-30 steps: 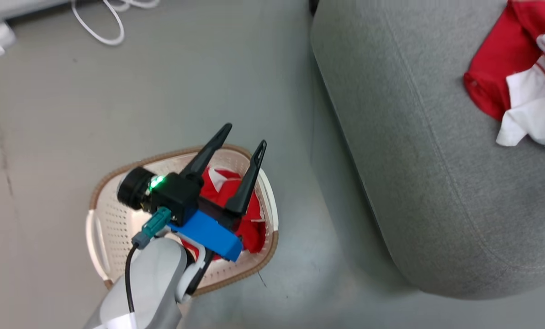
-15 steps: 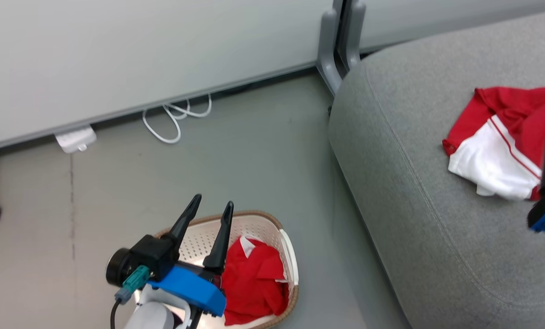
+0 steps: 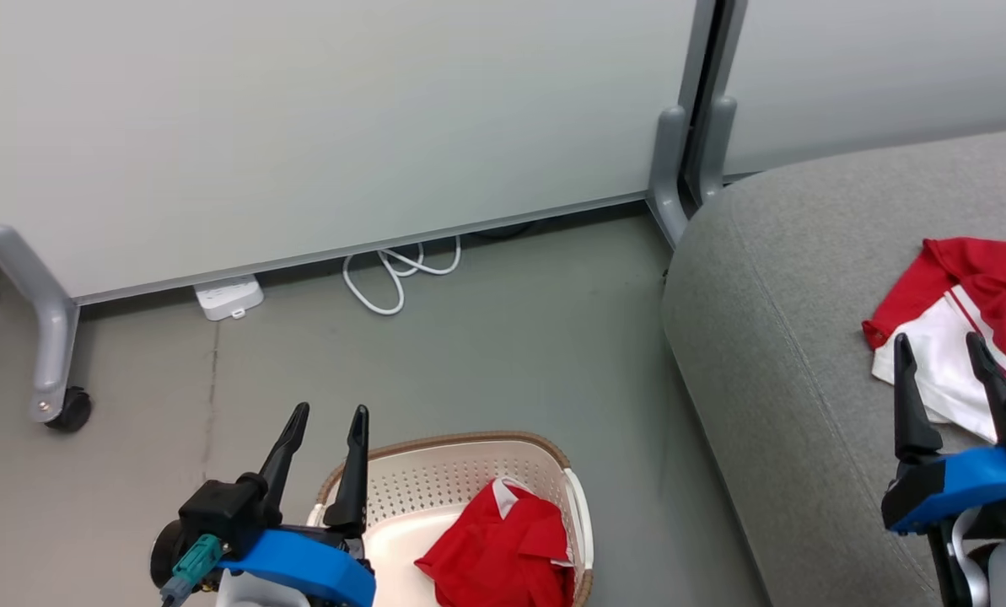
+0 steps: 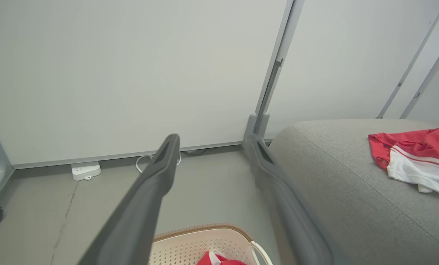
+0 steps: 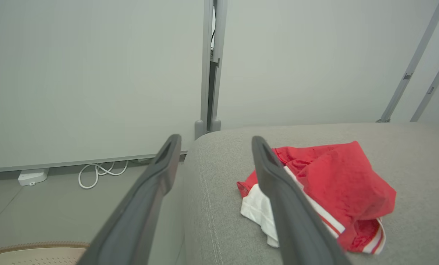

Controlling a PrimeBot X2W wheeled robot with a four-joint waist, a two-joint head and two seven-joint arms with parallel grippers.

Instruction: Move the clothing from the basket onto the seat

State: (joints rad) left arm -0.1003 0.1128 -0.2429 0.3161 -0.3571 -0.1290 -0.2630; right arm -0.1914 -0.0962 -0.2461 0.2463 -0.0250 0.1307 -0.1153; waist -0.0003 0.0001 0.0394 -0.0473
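Note:
A plain red garment with a white collar lies in the cream basket on the floor at the bottom of the head view. My left gripper is open and empty over the basket's left rim. The left wrist view shows the basket's brown rim and a bit of red cloth below my left gripper. A red and white striped garment lies crumpled on the grey seat. My right gripper is open above the seat, next to that garment.
Pale partition panels stand behind, with a grey post at the seat's far corner. A wheeled partition foot is at the left. A white power strip and a coiled white cable lie on the grey floor by the wall.
The head view has tilted up, bringing the wall into sight. My left gripper has come off the garment in the basket to its left rim, still open. My right gripper has come into view.

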